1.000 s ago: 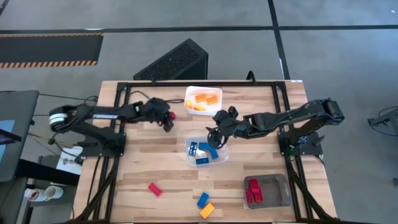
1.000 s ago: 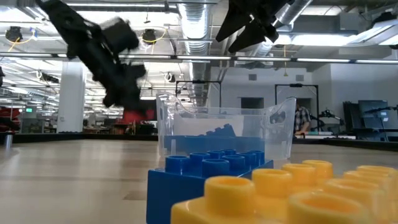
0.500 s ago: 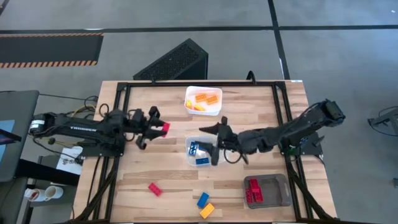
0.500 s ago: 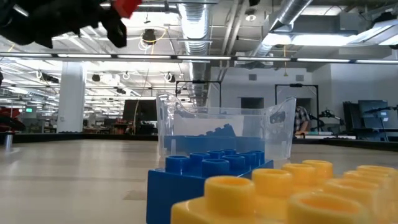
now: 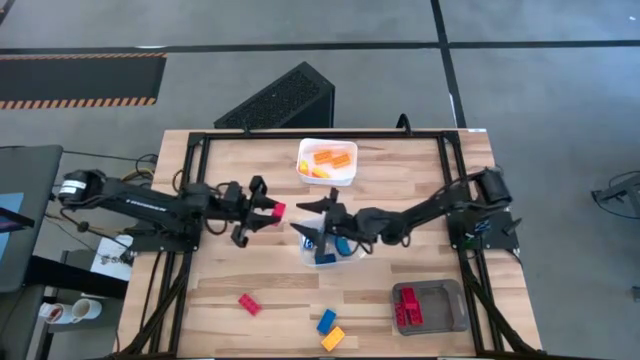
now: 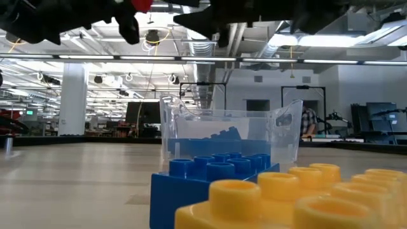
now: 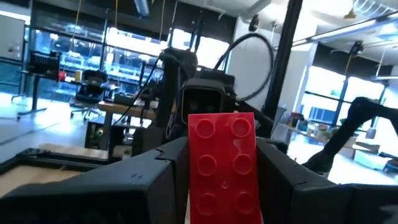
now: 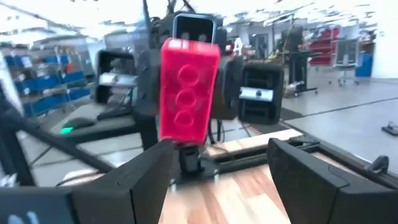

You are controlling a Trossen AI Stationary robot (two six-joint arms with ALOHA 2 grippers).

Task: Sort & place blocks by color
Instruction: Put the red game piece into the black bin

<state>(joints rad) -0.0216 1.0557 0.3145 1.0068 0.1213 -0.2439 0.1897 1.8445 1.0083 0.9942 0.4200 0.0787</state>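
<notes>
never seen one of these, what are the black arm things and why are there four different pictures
They are two dark robot arms at a wooden table, sorting toy bricks by colour. One picture looks straight down, one looks level across the tabletop, and two come from cameras on the arms' wrists. The left gripper holds a red studded plastic brick in the air, facing the open right gripper, which hangs over the clear tub of blue bricks. A white tray holds orange bricks, a grey tray red ones. One red brick, one blue brick and one orange brick lie loose.
</notes>
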